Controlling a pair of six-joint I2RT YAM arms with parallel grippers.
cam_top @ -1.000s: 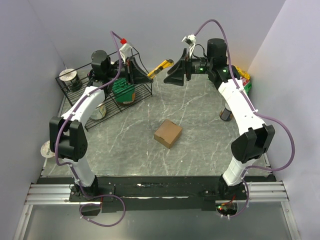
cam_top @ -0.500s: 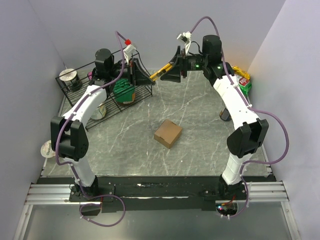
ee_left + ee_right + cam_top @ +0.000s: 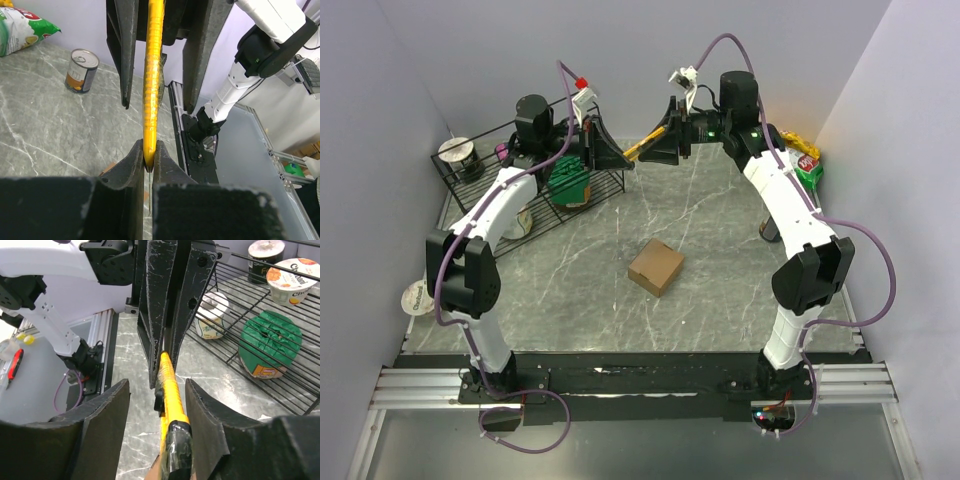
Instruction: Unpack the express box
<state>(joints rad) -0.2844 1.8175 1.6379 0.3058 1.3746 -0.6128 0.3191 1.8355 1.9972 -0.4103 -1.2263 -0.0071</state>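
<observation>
A grey marble-veined tabletop (image 3: 720, 290) fills the centre under soft, even light. Plain pale lavender walls (image 3: 630, 40) rise at 9, 12 and 3 o'clock. A silver aluminium rail (image 3: 420, 385) runs at 6 o'clock, with possibly a glossy grey floor panel (image 3: 660, 445) beyond it.

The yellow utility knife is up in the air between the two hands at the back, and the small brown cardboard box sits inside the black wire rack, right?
Not the box. The top view shows the small brown cardboard box on the grey marble table, apart from the black wire rack. The yellow utility knife is indeed in the air between the left hand and right hand.
</observation>
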